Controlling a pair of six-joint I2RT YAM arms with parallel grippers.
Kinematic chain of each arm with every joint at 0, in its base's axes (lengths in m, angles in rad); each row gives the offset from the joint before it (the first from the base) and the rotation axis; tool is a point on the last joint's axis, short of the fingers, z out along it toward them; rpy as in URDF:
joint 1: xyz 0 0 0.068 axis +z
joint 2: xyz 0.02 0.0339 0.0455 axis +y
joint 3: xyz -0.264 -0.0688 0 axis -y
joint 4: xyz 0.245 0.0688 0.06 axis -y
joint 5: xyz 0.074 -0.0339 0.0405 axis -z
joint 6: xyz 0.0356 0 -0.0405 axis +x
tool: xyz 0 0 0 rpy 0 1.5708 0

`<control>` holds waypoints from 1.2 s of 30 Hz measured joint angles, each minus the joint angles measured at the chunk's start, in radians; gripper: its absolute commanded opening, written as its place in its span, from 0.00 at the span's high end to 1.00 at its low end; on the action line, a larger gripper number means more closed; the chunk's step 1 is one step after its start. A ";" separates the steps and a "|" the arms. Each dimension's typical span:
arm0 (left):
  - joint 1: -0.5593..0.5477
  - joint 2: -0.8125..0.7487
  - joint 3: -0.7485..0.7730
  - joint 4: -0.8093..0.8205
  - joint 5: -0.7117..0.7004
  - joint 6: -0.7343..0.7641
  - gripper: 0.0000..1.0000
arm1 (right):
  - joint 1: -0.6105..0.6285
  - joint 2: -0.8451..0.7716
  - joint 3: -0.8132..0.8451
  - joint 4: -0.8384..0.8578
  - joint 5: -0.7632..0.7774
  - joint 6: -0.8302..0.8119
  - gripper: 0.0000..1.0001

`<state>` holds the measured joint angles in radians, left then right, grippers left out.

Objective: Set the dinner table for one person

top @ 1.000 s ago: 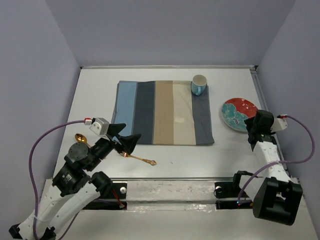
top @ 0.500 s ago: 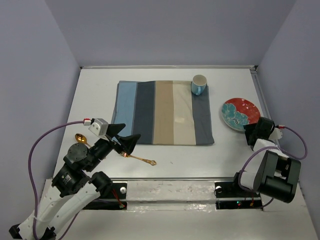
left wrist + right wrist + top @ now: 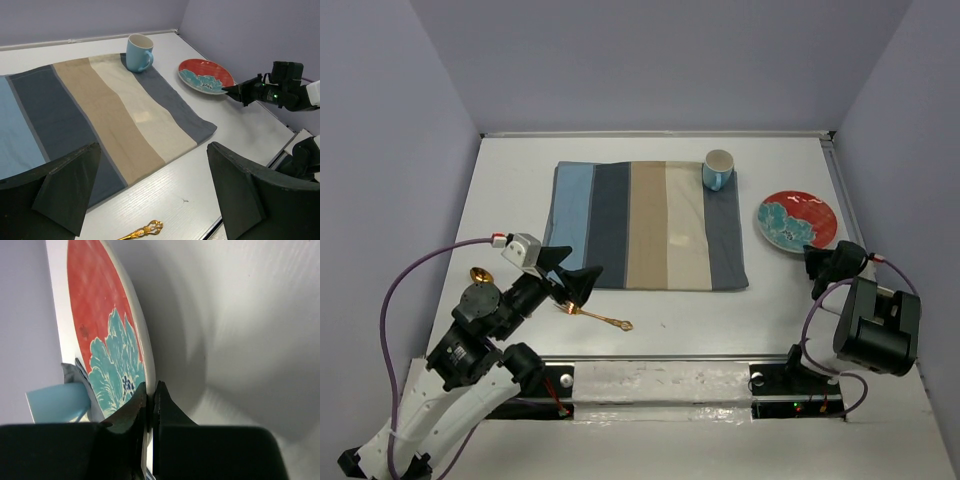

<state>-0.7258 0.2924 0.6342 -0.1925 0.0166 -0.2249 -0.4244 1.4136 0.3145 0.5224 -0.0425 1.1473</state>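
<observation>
Since the earlier frames, the right arm has lowered its tool to the plate's near edge, and the plate [image 3: 796, 220] has shifted slightly toward the far side of the bench [image 3: 510, 190] and toward the placemat [image 3: 647, 225].

1. Right tool [image 3: 815, 256]: closed on the plate. The right wrist view shows both fingers pinching the plate rim [image 3: 145, 365] between them. The left wrist view shows the tool tip [image 3: 229, 90] meeting the near edge of the plate [image 3: 206, 75]. Whether the plate lies flat on the bench or is slightly raised cannot be told.

2. Left tool [image 3: 570, 270]: open, jaws spread wide and holding nothing. It hangs above the bench beside the near left corner of the placemat.

3. Bench: the white surface lies directly below both tools. It spans the whole work area, from the arm bases to the far wall. Bare bench shows between the left fingers in the left wrist view [image 3: 200, 190] and beside the plate in the right wrist view [image 3: 240, 315].

4. Items on the bench:
- The striped placemat lies flat at the centre.
- A blue cup [image 3: 718, 168] stands upright on the far right corner of the placemat.
- A gold utensil [image 3: 603, 319] lies on the bare bench just right of the left tool.
- A gold spoon [image 3: 480, 275] lies to the left of that tool, partly hidden by the arm.
</observation>
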 measured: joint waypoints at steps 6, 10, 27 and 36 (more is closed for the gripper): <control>0.019 0.021 0.000 0.000 0.000 0.000 0.01 | 0.001 -0.182 -0.094 -0.017 -0.003 -0.028 1.00; 0.037 0.039 0.000 0.000 0.006 0.000 0.01 | 0.002 -0.429 -0.108 -0.167 -0.007 -0.099 1.00; 0.158 0.116 0.000 0.001 0.039 0.000 0.01 | 0.711 -0.267 0.302 -0.191 -0.172 -0.237 1.00; 0.187 0.142 0.001 0.002 0.038 0.000 0.01 | 0.942 0.177 0.453 -0.097 -0.171 -0.255 1.00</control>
<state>-0.5385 0.4343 0.6353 -0.1909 0.0544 -0.2253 0.5175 1.5902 0.7677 0.4252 -0.2138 0.8921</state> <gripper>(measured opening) 0.989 0.107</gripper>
